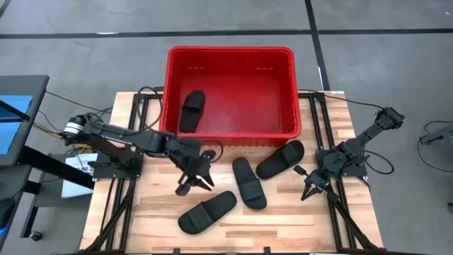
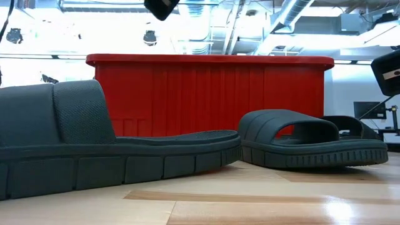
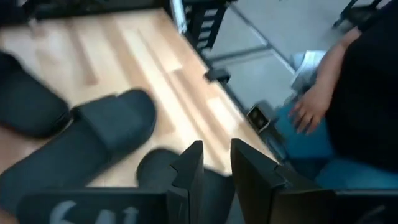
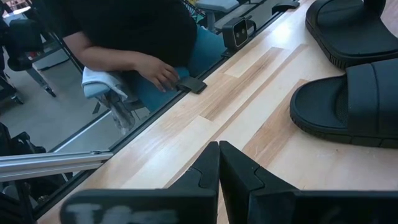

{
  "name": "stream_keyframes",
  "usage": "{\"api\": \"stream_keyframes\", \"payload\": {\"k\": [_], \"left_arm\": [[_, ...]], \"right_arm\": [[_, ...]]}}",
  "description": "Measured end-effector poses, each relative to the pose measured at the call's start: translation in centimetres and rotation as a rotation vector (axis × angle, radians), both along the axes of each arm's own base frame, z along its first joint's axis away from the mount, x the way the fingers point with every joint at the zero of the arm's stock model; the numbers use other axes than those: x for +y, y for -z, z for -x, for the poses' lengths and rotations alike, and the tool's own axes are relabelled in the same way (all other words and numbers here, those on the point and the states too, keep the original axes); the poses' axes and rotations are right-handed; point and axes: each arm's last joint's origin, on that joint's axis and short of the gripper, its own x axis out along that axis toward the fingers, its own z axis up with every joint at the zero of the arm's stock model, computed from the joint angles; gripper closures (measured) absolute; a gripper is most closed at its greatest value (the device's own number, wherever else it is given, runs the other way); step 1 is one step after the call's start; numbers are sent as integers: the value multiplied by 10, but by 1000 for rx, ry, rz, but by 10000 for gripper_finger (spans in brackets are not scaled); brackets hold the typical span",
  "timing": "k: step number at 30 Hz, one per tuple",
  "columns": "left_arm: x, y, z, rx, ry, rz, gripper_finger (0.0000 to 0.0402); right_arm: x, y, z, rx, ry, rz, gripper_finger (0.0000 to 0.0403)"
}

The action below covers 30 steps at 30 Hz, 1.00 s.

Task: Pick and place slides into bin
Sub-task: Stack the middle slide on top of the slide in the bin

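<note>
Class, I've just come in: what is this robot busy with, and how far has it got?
It is putting black sandals into a red bin. One sandal already lies inside; three wait on the table: one nearest the front edge, one in the middle, one close to the bin. The left gripper hangs empty, slightly open, above the table beside the front sandal. The right gripper waits shut at the table's right side. A person sits by the table.

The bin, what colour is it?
Bright red. The bin shows best in the high view.
</note>
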Motion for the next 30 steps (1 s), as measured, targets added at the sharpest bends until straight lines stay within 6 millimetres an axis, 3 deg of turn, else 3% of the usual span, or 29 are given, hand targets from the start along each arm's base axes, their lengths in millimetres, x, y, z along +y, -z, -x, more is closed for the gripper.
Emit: {"api": "stream_keyframes", "payload": {"k": [10,18,24,30], "left_arm": [[-6,28,-4,-203,-148,-41,331],[-4,44,-9,-184,-237,-109,331],[1,35,-3,-199,-365,-145,331],[12,10,28,-279,-669,-268,331]], "right_arm": [[0,0,0,-1,0,0,403],[0,0,0,0,0,0,403],[0,0,0,0,0,0,403],[0,0,0,0,0,0,403]]}}
